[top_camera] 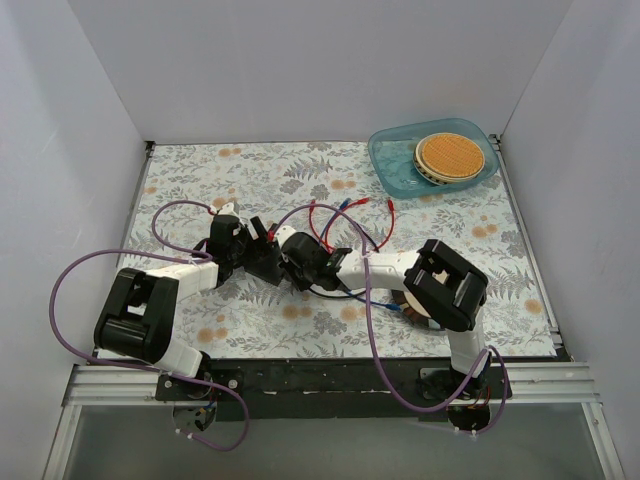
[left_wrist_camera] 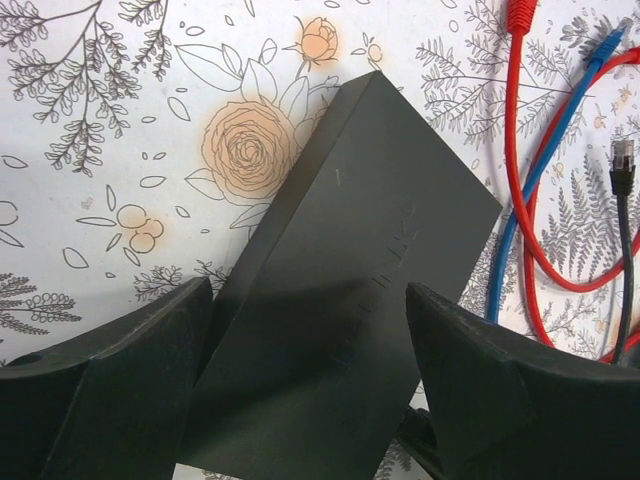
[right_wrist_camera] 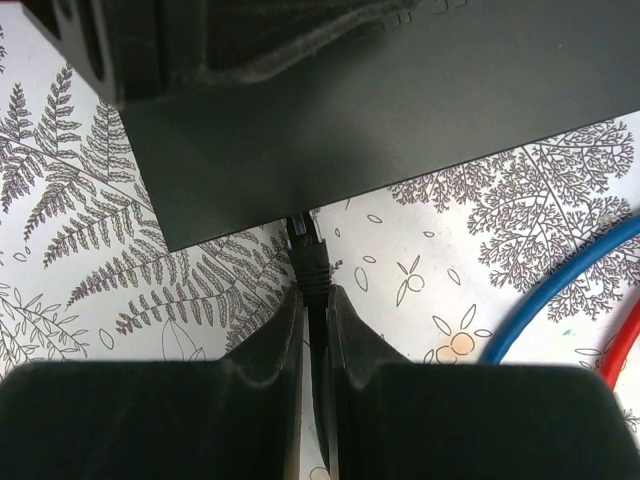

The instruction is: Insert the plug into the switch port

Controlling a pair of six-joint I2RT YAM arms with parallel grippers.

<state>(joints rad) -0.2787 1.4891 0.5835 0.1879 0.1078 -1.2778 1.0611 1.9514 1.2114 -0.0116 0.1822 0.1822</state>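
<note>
The flat matte-black rectangular box [left_wrist_camera: 340, 300] is lying on the floral-printed worktop [top_camera: 450, 200], left of centre and about midway between the near and far edges. The left gripper [left_wrist_camera: 308, 295] is straddling it with one finger beside each long side, so the box appears merely flanked rather than clamped. The right gripper [right_wrist_camera: 312, 298] is clenching the black cable plug [right_wrist_camera: 310, 258] by its boot and cord, its fingers nearly together and the plug's nose projecting straight ahead of the fingertips. The governing relation is this: the plug's long axis is running directly out of the fingers and meeting the box's side face close to square, with that face lying slightly skewed across the right wrist view. The nose is touching or just entering that face. The switch port itself is sitting hidden under the box's top edge, so the depth of seating cannot be determined. The right arm is the nearer one and the only one carrying the plug; it is reaching low from the near right corner toward the centre. The left arm is reaching from the near left corner toward the centre, meeting it head-on. On this evidence, the coming move is calling for a straight push along the plug axis while the left gripper is bracing the box. A red cable [left_wrist_camera: 520, 150] and a blue cable [left_wrist_camera: 568, 130] are lying loose on the far-right side of the box, off the insertion line.
</note>
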